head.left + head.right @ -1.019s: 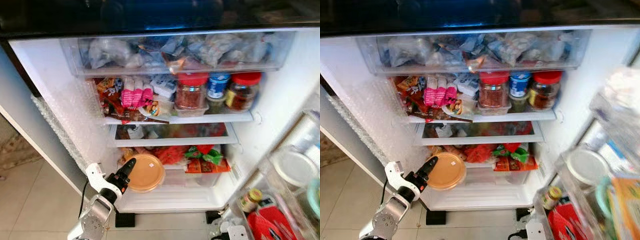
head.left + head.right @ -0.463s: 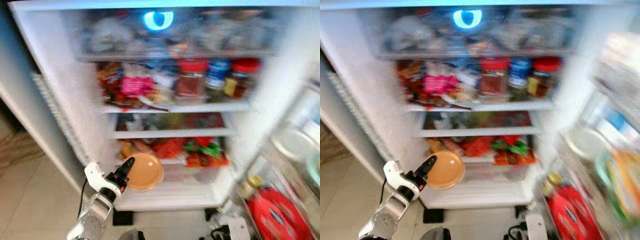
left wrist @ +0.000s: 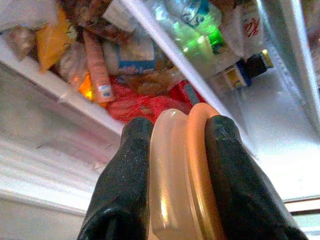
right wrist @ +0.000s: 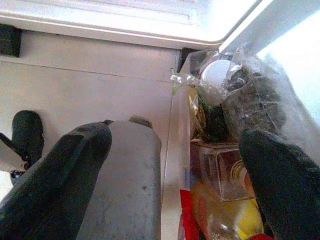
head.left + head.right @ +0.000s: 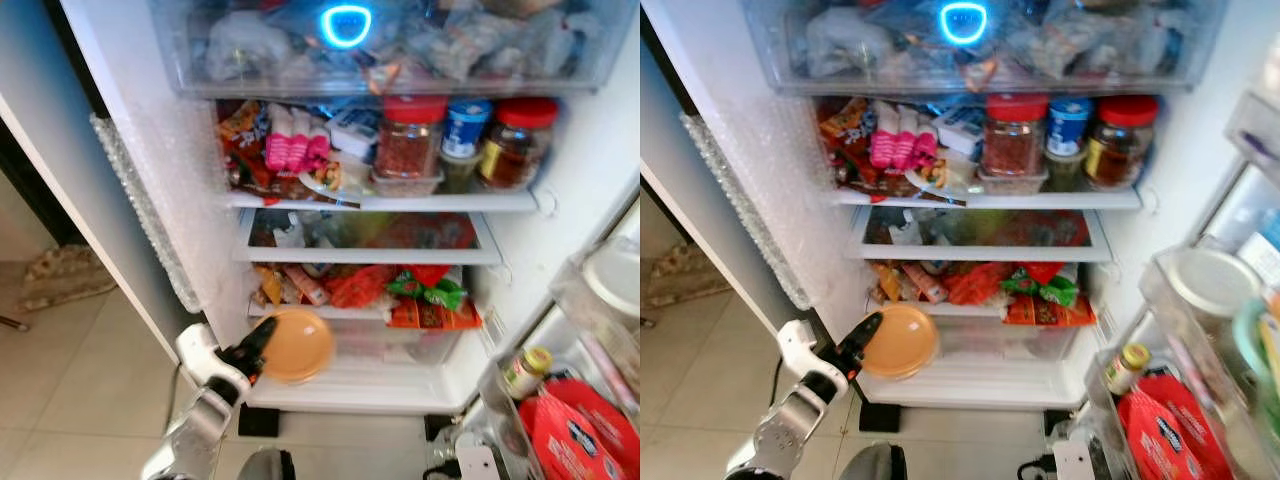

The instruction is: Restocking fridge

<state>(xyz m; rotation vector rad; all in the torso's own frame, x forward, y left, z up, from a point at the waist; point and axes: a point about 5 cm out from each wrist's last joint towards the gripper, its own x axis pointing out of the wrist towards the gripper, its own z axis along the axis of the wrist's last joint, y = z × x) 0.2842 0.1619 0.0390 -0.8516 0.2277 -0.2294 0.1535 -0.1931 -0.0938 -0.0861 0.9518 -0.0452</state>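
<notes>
A round orange lidded container (image 5: pixel 300 345) stands on edge in front of the fridge's lowest shelf, at its left side. My left gripper (image 5: pixel 256 343) is shut on its rim from the lower left. In the left wrist view both black fingers (image 3: pixel 125 185) clamp the container (image 3: pixel 182 175), with red and orange food packets (image 3: pixel 145 105) behind it. In the right wrist view, my right gripper (image 4: pixel 175 137) hangs low by the open door, open, with nothing between its fingers (image 4: pixel 55 185).
The shelves are crowded: red-lidded jars (image 5: pixel 410 140) on the upper shelf, bags in the top drawer (image 5: pixel 400 45), snack packets (image 5: pixel 430 300) above a clear crisper drawer (image 5: pixel 400 345). The door shelf (image 5: pixel 560 400) at the right holds a small jar (image 5: pixel 525 370) and red packet. Tiled floor (image 5: pixel 70 370) lies to the left.
The whole picture has shifted and sharpened, so the camera has moved. My left gripper still holds the orange container at the same spot by the lowest shelf.
</notes>
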